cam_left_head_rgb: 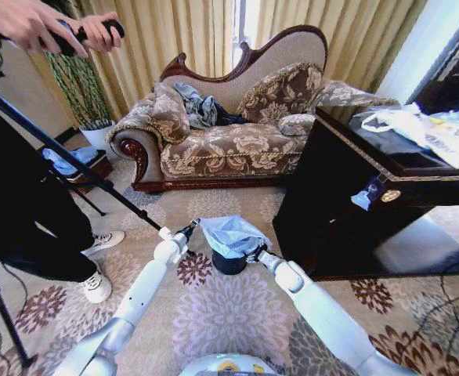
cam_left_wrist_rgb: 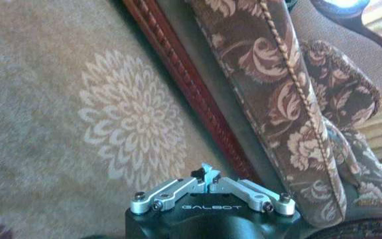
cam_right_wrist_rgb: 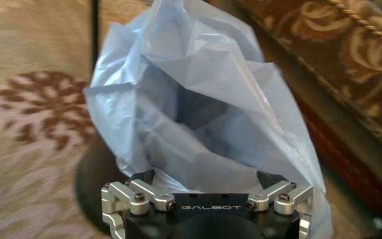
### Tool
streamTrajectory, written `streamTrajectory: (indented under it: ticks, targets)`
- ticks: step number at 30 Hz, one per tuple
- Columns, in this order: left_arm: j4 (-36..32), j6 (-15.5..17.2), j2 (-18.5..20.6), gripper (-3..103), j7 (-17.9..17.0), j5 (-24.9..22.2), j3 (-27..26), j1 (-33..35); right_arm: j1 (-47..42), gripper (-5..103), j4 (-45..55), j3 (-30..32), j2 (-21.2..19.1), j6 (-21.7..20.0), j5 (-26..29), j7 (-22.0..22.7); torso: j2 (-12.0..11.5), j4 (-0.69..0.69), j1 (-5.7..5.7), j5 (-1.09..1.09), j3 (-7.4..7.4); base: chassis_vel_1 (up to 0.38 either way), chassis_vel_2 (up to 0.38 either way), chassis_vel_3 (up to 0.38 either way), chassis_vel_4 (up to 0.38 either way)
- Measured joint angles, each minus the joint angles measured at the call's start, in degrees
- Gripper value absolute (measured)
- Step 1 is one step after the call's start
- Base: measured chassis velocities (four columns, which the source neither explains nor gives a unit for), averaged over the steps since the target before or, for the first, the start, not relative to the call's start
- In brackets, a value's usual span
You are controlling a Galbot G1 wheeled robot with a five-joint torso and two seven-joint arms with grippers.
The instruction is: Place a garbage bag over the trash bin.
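The garbage bag [cam_left_head_rgb: 231, 233] sits bunched over the mouth of the trash bin [cam_left_head_rgb: 228, 263], its pale blue plastic puffed up above the rim and hanging down the black wall only on the upper part. The bin stands on the patterned carpet [cam_left_head_rgb: 214, 313], between the sofa's front edge and the robot, close to the near corner of the dark wooden desk [cam_left_head_rgb: 347, 196].

The right gripper [cam_left_head_rgb: 254, 254] is at the bin's right side, against the bag; in the right wrist view its fingers [cam_right_wrist_rgb: 141, 179] are spread wide with the plastic [cam_right_wrist_rgb: 198, 114] bulging between them. The left gripper [cam_left_head_rgb: 189, 229] is at the bag's left edge, jaws closed on its corner, and the left wrist view has it [cam_left_wrist_rgb: 208, 179] above bare carpet near the sofa's carved wooden base [cam_left_wrist_rgb: 191, 89].

The sofa [cam_left_head_rgb: 229, 133] is floral brown with clothes heaped on the seat, tan curtains [cam_left_head_rgb: 167, 39] behind it. White plastic bags [cam_left_head_rgb: 425, 129] lie on the desk top.
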Motion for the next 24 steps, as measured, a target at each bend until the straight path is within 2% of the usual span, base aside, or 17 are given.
streamTrajectory:
  ticks: [6,7,9,10,11,12,13,14,16,17,18,20,24]
  targets:
    - [-2.12,0.0,0.68,-1,0.24,1.89,0.0,2.05,-3.71,100,3.16,1.07,-0.97,0.37,2.02,-0.42,0.0,-0.01,0.0,0.02,0.0,0.0,0.0,0.0,0.0]
    - [-2.29,0.0,1.02,4,0.26,2.3,-0.08,2.22,-4.09,100,3.65,1.19,-1.12,0.36,2.93,-0.36,0.0,-0.01,0.0,0.0,0.0,0.0,0.0,0.0,0.0]
    - [-2.47,0.0,1.28,4,0.28,2.61,-0.14,2.39,-4.46,100,4.1,1.29,-1.27,0.23,3.84,-0.27,0.0,-0.01,0.0,-0.01,0.0,0.0,0.0,0.0,0.0]
    - [-2.76,-0.02,1.61,10,0.33,2.99,-0.18,2.63,-4.84,100,4.58,1.42,-1.37,0.13,4.6,-0.14,0.0,-0.01,0.0,0.0,0.0,0.0,0.0,0.0,0.0]
    - [-3.19,-0.05,2.1,10,0.46,3.63,-0.18,3.01,-5.32,100,5.18,1.69,-1.47,0.09,5.33,-0.02,0.0,-0.01,0.0,0.02,0.0,0.0,0.0,0.0,0.0]
    - [-3.98,-0.34,3.09,21,0.65,5.18,0.01,3.72,-6.43,100,6.76,2.42,-1.89,0.02,6.85,0.24,0.0,-0.01,-0.01,0.0,0.0,0.0,0.0,0.0,0.0]
    - [-3.98,-0.34,3.09,21,0.65,5.18,0.01,3.72,-6.43,100,6.76,2.42,-1.89,0.02,6.85,0.24,0.0,-0.01,-0.01,0.0,0.0,0.0,0.0,0.0,0.0]
    - [-4.56,-0.55,3.87,26,0.9,6.19,0.2,4.27,-7.25,100,7.91,2.95,-2.18,-0.08,7.85,0.53,0.0,-0.01,-0.01,0.0,0.0,0.0,0.0,0.0,0.0]
    - [-4.88,-0.66,4.31,26,1.03,6.7,0.29,4.6,-7.81,100,8.74,3.41,-2.38,-0.13,8.45,0.69,0.0,-0.01,-0.01,0.0,0.0,0.0,0.0,0.0,0.0]
    - [-6.11,-1.04,5.84,37,1.45,8.43,0.57,5.58,-9.35,100,10.93,4.72,-2.91,-0.27,10.05,1.03,0.0,0.0,-0.01,-0.02,0.0,0.0,0.0,0.0,0.0]
    - [-6.87,-1.3,6.74,43,1.71,9.56,0.74,6.09,-10.39,100,12.12,5.48,-3.14,-0.31,10.82,1.38,0.0,0.0,-0.01,0.0,-0.01,0.0,0.0,0.0,0.0]
    - [-7.61,-1.77,7.62,43,1.9,10.72,1.01,6.58,-11.54,100,13.2,6.38,-3.33,-0.25,11.24,1.6,0.0,0.0,-0.01,0.02,0.0,0.0,0.0,0.0,0.0]
    - [-9.24,-3.38,10.14,65,2.65,16.11,1.98,7.78,-15.86,100,16.75,9.37,-3.67,0.26,12.0,2.07,0.0,-0.01,-0.02,0.02,0.0,0.0,0.0,0.0,0.0]
